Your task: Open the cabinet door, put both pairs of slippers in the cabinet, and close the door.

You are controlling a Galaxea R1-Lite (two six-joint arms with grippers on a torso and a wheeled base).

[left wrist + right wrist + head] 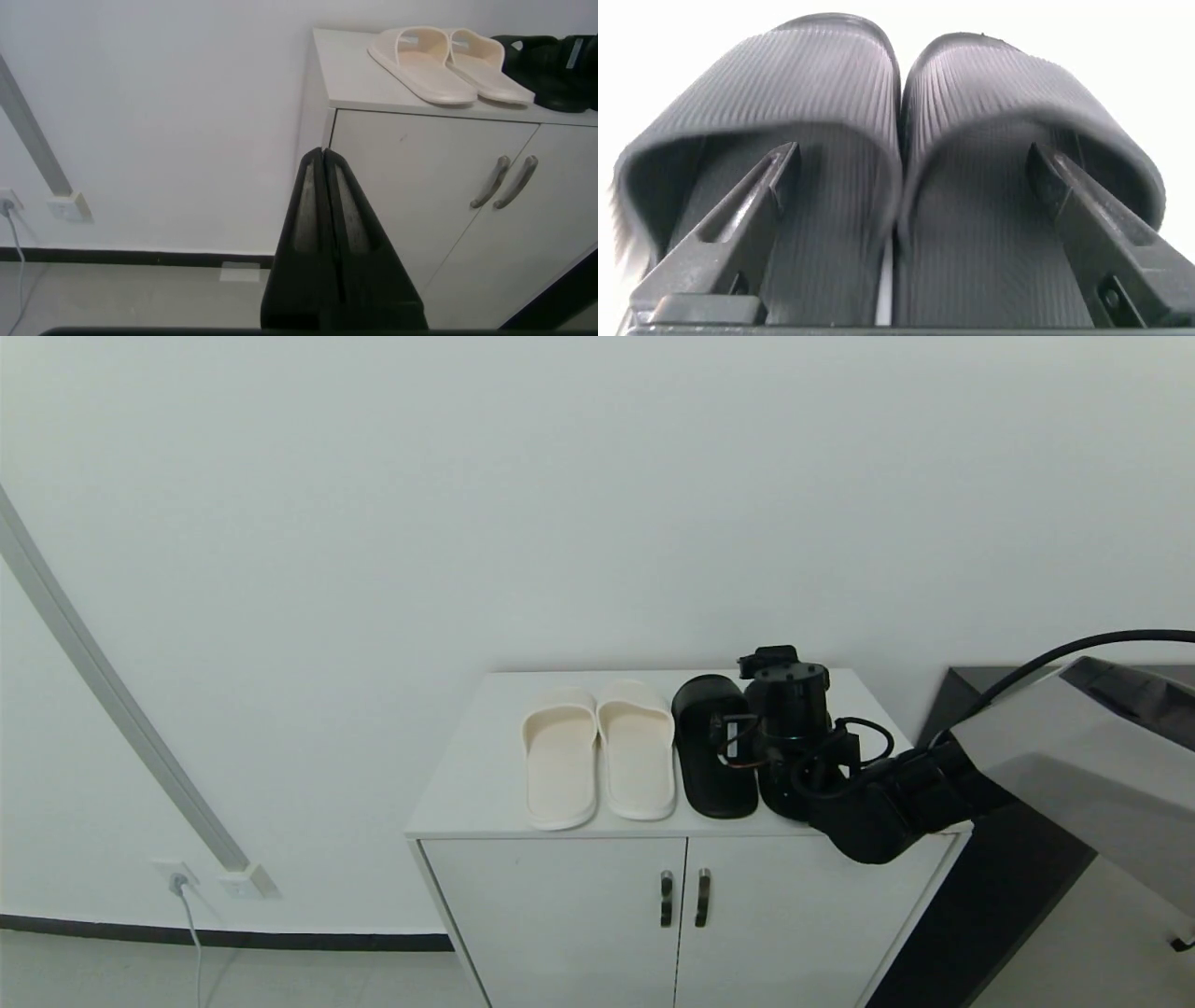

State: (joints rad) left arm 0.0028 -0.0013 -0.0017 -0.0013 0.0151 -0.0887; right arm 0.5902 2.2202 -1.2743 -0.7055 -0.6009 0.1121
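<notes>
Ribbed black slippers [831,103], right gripper [912,154] with jaws spread, smooth cream slippers [560,765]

Bright, even light; faint shadow behind cabinet [560,905]

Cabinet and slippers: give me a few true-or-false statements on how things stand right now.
1. The cabinet has both doors shut. True.
2. The white slippers are inside the cabinet. False: they lie on top of it, beside the black slippers.
3. The right gripper is open, one finger pointing into each black slipper. True.
4. The left gripper holds a slipper. False: it is shut on nothing, away from the slippers.
</notes>
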